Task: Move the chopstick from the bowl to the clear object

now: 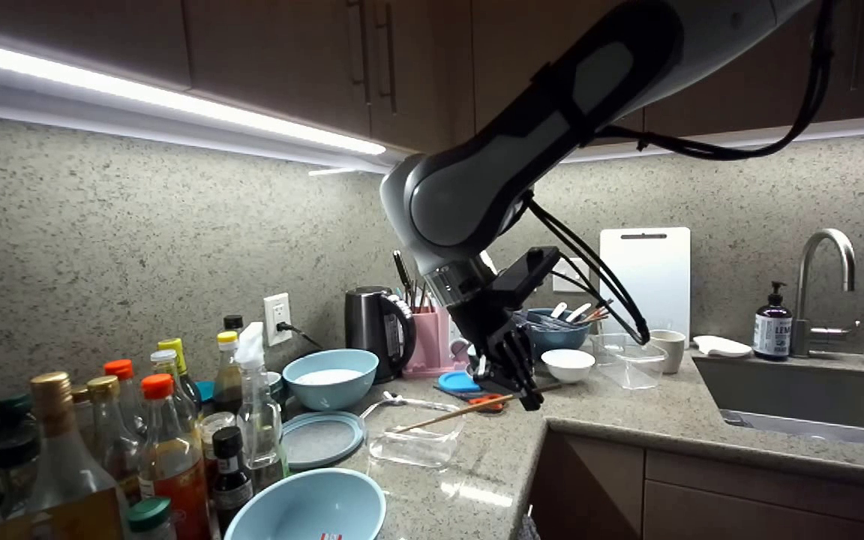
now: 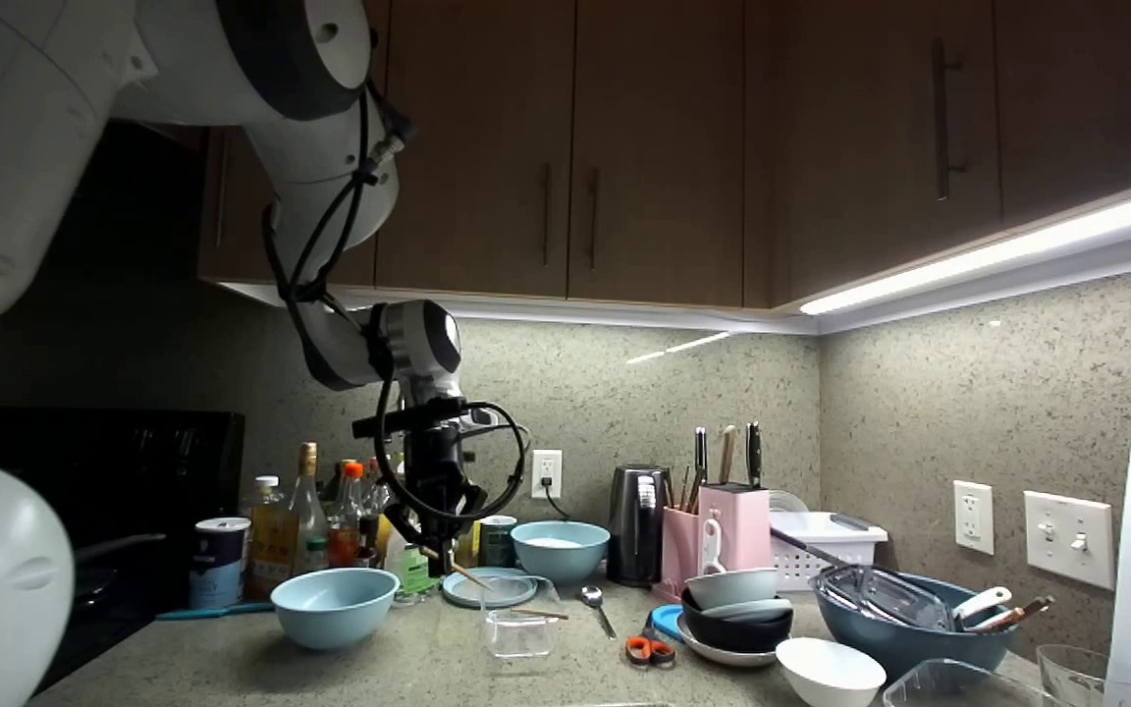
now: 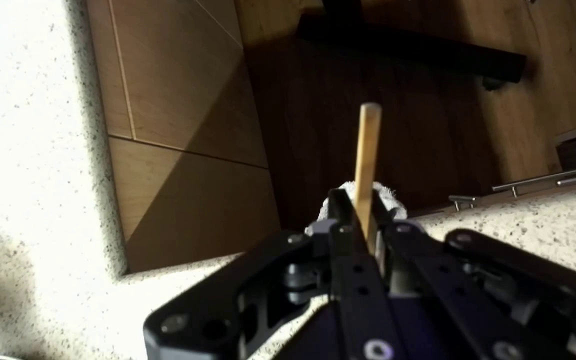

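Note:
My gripper (image 1: 531, 399) is shut on the chopstick (image 1: 447, 415), a thin light-brown wooden stick. The gripper also shows in an exterior view (image 2: 441, 562) and in the wrist view (image 3: 360, 196), where the chopstick (image 3: 367, 150) juts up between the fingers. The chopstick is tilted, its lower end over or in the clear dish (image 1: 411, 450); I cannot tell whether it touches. The clear dish (image 2: 521, 640) also shows a second stick-like piece (image 2: 538, 614), perhaps another chopstick or a refraction. The wide light-blue bowl (image 1: 319, 502) stands apart from the gripper, also in an exterior view (image 2: 335, 611).
A light-blue plate (image 1: 319, 441) lies beside the clear dish. A deeper light-blue bowl (image 1: 333, 379), a spray bottle (image 1: 258, 420) and several sauce bottles (image 1: 173, 450) stand near the wall. Orange-handled scissors (image 2: 649, 650) and a spoon (image 2: 597, 604) lie on the counter. A kettle (image 1: 372, 326) stands behind.

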Robot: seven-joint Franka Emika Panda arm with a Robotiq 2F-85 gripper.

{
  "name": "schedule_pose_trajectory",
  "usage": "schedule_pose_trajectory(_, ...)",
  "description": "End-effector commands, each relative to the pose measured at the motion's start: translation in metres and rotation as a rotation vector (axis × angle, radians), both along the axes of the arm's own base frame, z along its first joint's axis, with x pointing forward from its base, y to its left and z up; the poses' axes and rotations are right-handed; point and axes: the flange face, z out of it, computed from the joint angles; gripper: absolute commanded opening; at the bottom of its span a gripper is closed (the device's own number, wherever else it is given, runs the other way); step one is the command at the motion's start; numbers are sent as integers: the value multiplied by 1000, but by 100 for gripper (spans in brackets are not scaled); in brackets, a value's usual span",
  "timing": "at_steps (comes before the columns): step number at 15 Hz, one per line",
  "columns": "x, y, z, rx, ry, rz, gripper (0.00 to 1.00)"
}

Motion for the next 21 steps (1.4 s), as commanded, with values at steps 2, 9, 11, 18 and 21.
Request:
schedule_pose_trajectory(2,8,2,2,21,-18,29,8)
schedule_pose_trajectory(9,23,1,-11,12,-54,76,2)
schedule_pose_trajectory(11,34,-6,-19,-17,-73,113,2)
schedule_pose_trajectory(18,74,-29,-54,-52,-71,164,2)
schedule_pose_trajectory(21,91,-26,-70,-11,-36,229,2)
